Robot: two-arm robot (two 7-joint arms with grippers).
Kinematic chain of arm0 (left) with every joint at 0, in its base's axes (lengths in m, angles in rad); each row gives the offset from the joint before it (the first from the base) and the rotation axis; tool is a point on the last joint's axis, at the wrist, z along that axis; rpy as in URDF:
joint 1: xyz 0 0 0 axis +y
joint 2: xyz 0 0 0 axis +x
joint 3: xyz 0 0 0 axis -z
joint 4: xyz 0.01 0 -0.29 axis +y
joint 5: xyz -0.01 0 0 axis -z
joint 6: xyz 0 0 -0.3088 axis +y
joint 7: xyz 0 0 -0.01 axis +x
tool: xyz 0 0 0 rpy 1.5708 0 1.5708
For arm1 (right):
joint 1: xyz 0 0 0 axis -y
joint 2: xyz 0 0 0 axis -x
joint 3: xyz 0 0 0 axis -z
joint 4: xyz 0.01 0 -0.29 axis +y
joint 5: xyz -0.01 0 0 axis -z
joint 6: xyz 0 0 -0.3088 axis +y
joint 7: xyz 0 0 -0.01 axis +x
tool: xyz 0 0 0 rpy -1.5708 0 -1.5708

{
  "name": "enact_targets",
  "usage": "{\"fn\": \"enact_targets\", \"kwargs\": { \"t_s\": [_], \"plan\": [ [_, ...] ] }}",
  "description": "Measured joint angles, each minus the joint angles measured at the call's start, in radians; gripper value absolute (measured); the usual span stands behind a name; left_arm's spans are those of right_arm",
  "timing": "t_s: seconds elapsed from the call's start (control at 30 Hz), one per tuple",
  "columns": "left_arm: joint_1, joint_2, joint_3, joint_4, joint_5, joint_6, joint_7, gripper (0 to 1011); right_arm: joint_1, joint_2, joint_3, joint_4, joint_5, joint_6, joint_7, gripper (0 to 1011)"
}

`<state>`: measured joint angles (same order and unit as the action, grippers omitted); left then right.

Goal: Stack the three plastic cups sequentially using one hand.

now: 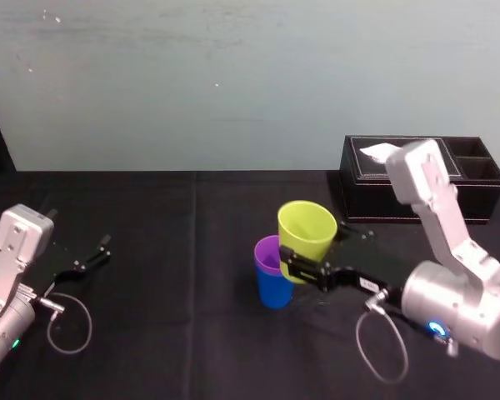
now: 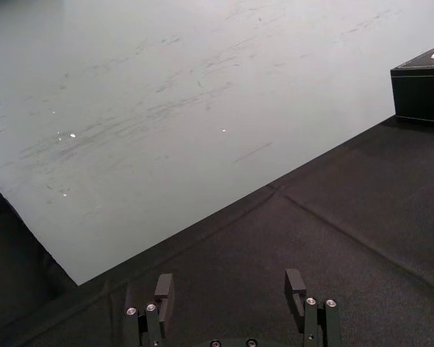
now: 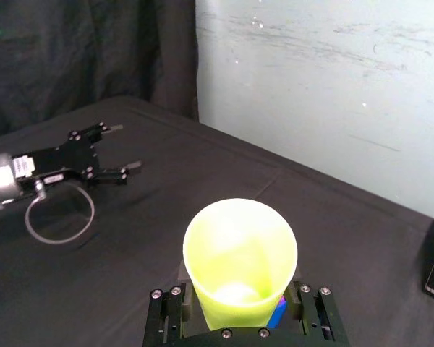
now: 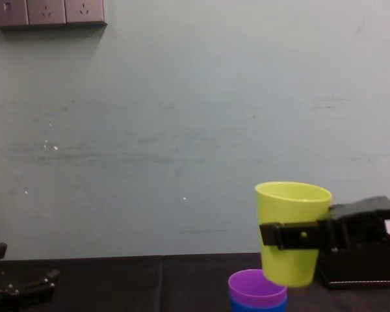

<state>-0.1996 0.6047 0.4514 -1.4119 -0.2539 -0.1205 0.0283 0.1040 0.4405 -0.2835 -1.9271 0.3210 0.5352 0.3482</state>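
My right gripper (image 1: 290,265) is shut on the yellow-green cup (image 1: 307,231), one finger on each side of its lower wall. It holds the cup upright in the air (image 4: 292,231). The purple cup (image 1: 267,252) sits nested in the blue cup (image 1: 273,287) on the black table, just below and slightly left of the held cup. In the chest view the yellow-green cup's base hangs at about the height of the purple cup's (image 4: 257,286) rim, to its right. The right wrist view looks down into the yellow-green cup (image 3: 240,260). My left gripper (image 1: 96,254) rests open and empty at the far left.
A black leather tissue box (image 1: 417,179) stands at the back right, behind my right arm. Cable loops (image 1: 379,346) hang from the left arm (image 1: 67,325) and the right arm. A pale wall rises behind the table.
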Motion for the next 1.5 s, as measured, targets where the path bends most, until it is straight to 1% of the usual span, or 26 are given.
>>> {"fn": "enact_targets", "kwargs": {
  "t_s": [0.03, 0.1, 0.23, 0.37, 0.53, 0.67, 1.0, 1.5],
  "plan": [
    [0.0, 0.0, 0.0, 0.0, 0.0, 0.0, 0.0, 1000, 0.021, -0.005, -0.008, 0.013, 0.001, 0.007, -0.003, 724],
    [0.0, 0.0, 0.0, 0.0, 0.0, 0.0, 0.0, 1000, 0.043, -0.01, -0.018, 0.025, 0.0, 0.012, -0.007, 724],
    [0.0, 0.0, 0.0, 0.0, 0.0, 0.0, 0.0, 1000, 0.107, -0.023, -0.044, 0.071, -0.001, 0.03, -0.015, 724],
    [0.0, 0.0, 0.0, 0.0, 0.0, 0.0, 0.0, 1000, 0.143, -0.032, -0.06, 0.104, 0.0, 0.038, -0.016, 724],
    [0.0, 0.0, 0.0, 0.0, 0.0, 0.0, 0.0, 1000, 0.186, -0.051, -0.08, 0.163, 0.003, 0.039, -0.021, 724],
    [0.0, 0.0, 0.0, 0.0, 0.0, 0.0, 0.0, 1000, 0.204, -0.06, -0.093, 0.193, 0.009, 0.036, -0.021, 724],
    [0.0, 0.0, 0.0, 0.0, 0.0, 0.0, 0.0, 1001, 0.226, -0.071, -0.11, 0.249, 0.017, 0.024, -0.023, 724],
    [0.0, 0.0, 0.0, 0.0, 0.0, 0.0, 0.0, 1000, 0.232, -0.07, -0.125, 0.282, 0.024, -0.019, -0.02, 724]
  ]
}}
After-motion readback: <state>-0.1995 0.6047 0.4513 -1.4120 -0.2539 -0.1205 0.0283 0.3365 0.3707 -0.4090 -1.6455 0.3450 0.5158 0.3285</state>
